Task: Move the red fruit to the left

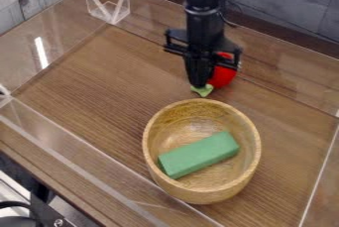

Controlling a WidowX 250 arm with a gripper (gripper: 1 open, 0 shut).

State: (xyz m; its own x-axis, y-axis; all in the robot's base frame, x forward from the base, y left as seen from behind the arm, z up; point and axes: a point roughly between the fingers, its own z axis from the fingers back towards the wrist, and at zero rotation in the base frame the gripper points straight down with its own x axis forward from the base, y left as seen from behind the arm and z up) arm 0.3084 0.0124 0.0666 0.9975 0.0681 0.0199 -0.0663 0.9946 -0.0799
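- Far left, you have the clear plastic wall [27, 122] of the enclosure running along the near-left edge of the wooden table [93, 82], with glare on its upper part.
- At the upper left, a small clear plastic stand [106, 5] sits on the table near the back, well apart from everything else.
- Near the middle, your gripper [201, 74] comes straight down from the top of the view, its black body upright and its fingers pointing at the table.
- Your jaws are drawn together, far narrower than an open spread, and they are just beside the red fruit [225, 71]. Only the right side of the fruit shows past the black fingers.
- The red fruit sits on the table just behind the bowl's far rim, a little right of the table's centre. Its green leafy stem [204, 90] pokes out below the fingers, close to the rim.
- Below and slightly right of the gripper, the wooden bowl [166, 132] stands on the table nearer the camera.
- Inside the bowl, a green rectangular block [200, 155] lies at a slant across the bottom.
- Far right, the other clear wall [322, 171] closes off the table.
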